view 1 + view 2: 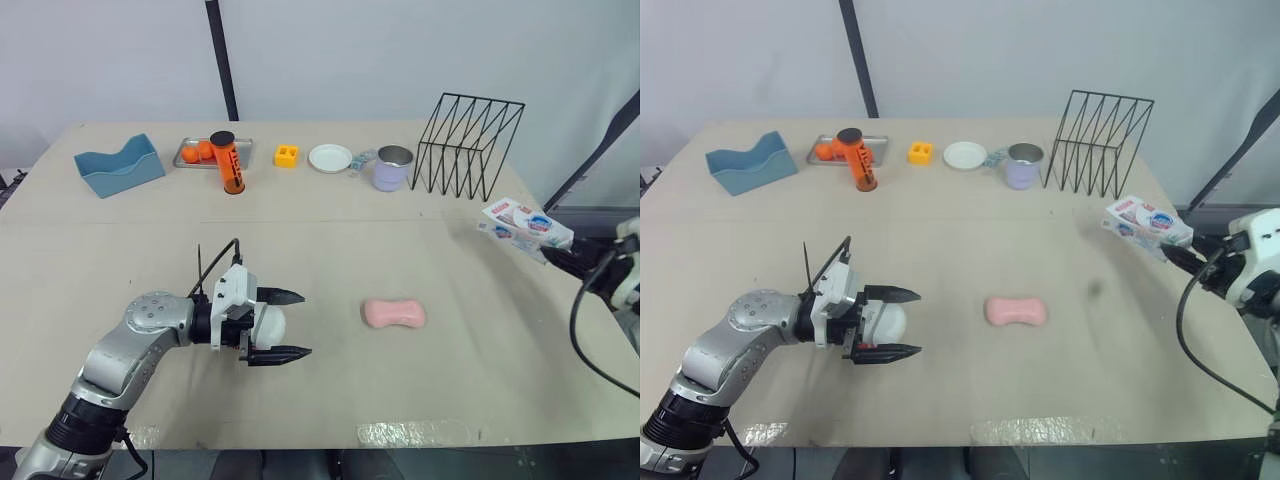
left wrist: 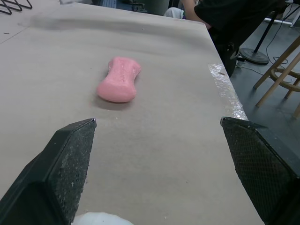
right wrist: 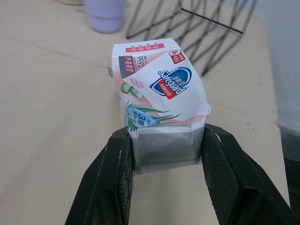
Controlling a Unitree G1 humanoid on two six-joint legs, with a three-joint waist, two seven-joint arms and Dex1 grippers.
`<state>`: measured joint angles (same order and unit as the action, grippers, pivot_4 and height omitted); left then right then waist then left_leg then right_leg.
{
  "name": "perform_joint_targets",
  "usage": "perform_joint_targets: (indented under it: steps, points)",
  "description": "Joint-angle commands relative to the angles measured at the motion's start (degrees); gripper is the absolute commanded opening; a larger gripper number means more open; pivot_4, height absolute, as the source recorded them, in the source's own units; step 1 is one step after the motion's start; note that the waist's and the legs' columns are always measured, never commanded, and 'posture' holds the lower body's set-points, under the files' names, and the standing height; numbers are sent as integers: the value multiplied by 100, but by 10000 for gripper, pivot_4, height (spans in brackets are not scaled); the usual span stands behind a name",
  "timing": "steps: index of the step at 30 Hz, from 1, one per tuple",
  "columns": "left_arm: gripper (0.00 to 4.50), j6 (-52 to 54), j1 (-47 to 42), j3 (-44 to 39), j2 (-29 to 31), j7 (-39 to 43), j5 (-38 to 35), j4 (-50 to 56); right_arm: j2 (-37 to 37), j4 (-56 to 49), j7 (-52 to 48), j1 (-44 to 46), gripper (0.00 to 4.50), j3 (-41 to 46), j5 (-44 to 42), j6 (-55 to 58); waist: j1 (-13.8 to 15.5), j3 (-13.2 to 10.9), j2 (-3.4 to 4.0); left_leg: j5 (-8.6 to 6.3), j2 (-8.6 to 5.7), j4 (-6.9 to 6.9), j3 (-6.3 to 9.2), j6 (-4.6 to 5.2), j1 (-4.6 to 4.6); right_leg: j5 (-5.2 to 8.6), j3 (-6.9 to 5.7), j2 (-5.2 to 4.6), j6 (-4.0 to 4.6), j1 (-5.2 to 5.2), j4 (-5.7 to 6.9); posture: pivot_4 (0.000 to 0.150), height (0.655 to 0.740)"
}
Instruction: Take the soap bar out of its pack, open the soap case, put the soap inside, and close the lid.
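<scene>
- Left gripper [image 1: 306, 324]: low over the table [image 1: 330, 240], jaws spread wide, nothing clamped between them.
- Soap case [image 1: 270, 324]: white and rounded, lying in the gap between the left jaws, back towards their root. Cannot tell if either finger touches it.
- Soap bar [image 1: 394, 313]: pink, waisted in the middle, out of its wrapper and flat on the table. It lies ahead of the left fingertips, clear of them and nearer one finger's line than the other. Its long side runs roughly along the way the jaws point.
- Right gripper [image 3: 166, 131]: closed on the soap pack [image 3: 159, 93]. One finger presses each side of the pack's near end, and the printed end sticks out past the fingertips.
- Soap pack: held up off the table, over the table's right side, well apart from the bar and the case.
- Past the pack, ahead of the right jaws: a lavender mug [image 1: 392, 168] and a black wire rack [image 1: 468, 145], side by side.
- Far row, well beyond the left jaws: white plate [image 1: 330, 158], yellow block [image 1: 287, 155], orange bottle [image 1: 229, 162] standing at a metal tray [image 1: 190, 155], blue holder [image 1: 119, 165].
- Off the table edge beyond the bar: a person in dark clothing [image 2: 225, 14].
</scene>
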<state>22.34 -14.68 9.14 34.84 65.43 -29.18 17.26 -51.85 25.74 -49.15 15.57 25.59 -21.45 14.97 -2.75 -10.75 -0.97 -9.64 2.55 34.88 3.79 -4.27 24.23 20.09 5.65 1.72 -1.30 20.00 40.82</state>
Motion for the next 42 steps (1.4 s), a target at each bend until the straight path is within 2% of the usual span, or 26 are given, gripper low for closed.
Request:
perform_joint_targets:
  steps: [1, 5, 16, 19, 21, 23, 33, 42]
  points:
    - [45000, -12, -7, -127, -16, -80, -90, 202, 140, -616, 595, -152, 20908, 227, -21, 283, 1, 0, 7, 0, 0, 0, 0, 0, 0, 0, 0, 0, 0, 0, 0, 1500, 7400]
    - [45000, -2, 19, -130, -1, -117, -101, 253, 368, -982, 980, -352, 20908, 261, -153, 786, 0, 0, 8, 0, 0, -1, 0, 0, -1, 0, 1, 0, 0, 0, 0, 1500, 7400]
    - [45000, -21, 40, -108, 19, -134, -74, 279, 261, -1309, 582, -776, 20908, 48, -150, 991, 0, 0, 8, 0, 0, -2, 0, 1, -1, 10, 1, 1, -17, 0, -1, 1500, 7400]
    - [45000, -31, 26, -97, 10, -127, -66, 265, 209, -1279, 471, -758, 28483, 79, -173, 1043, 0, 0, 8, -1, 0, -2, -1, 1, -1, 9, 1, 0, -17, 0, 0, 1500, 7400]
    - [45000, -33, 19, -101, 9, -120, -70, 254, 161, -1240, 360, -763, 38193, 56, -129, 969, 0, 0, 8, 0, -1, -2, -1, 1, -1, 9, 1, 0, -17, 0, -1, 1500, 7400]
    - [45000, -56, -4, -150, 21, -94, -82, 189, 107, -1208, 237, -765, 44350, 44, -84, 847, 0, 0, 8, 0, -1, -2, -1, 1, -1, 9, 1, 0, -16, 0, -1, 1500, 7400]
    - [45000, -366, -104, -943, 474, 486, -314, -487, -243, -717, -487, -294, 44350, 83, -148, 324, -3, -1, 9, -1, 0, -2, -3, 1, -1, 10, 1, 1, -18, 1, -1, 1500, 7400]
    - [45000, -506, -41, -1327, 902, 1030, -401, -839, -412, -454, -1690, 172, 44350, -408, -49, -621, -3, -3, 10, -1, 2, -5, -4, 2, 0, 10, 1, 0, -17, 3, -3, 1500, 7400]
